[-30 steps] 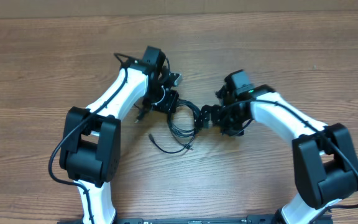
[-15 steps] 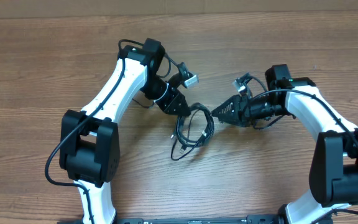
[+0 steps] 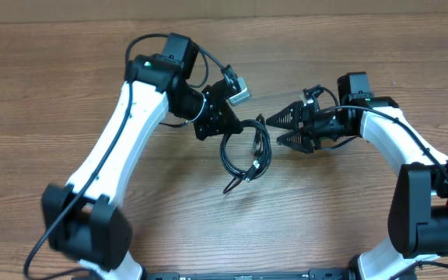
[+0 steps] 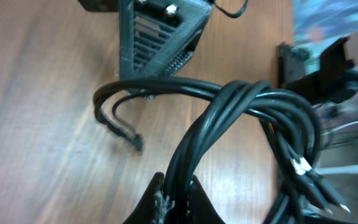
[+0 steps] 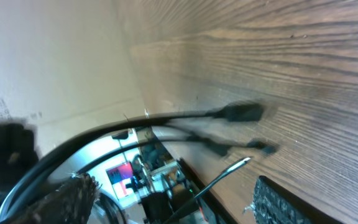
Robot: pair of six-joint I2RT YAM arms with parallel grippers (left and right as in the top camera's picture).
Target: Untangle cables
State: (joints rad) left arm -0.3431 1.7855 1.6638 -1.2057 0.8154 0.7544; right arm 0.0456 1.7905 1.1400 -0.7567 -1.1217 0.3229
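While the left gripper (image 3: pixel 232 126) is clamping the cables (image 3: pixel 264 152), whose loops are hanging above the table (image 3: pixel 341 218), the right gripper (image 3: pixel 271 131) is hovering just beside them, jaws apart.

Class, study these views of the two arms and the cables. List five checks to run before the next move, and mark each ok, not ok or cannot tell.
1. Left gripper holds the cables: ok, it is shut on the bundle.
2. Right gripper ready to grasp: ok, jaws apart and facing the loop.
3. A single strand lies between the right jaws: cannot tell, the tips are close to the loop.
4. Plug ends in sight: ok, two show in the right wrist view.
5. Strands separated: not ok, they are wound together in one loop.
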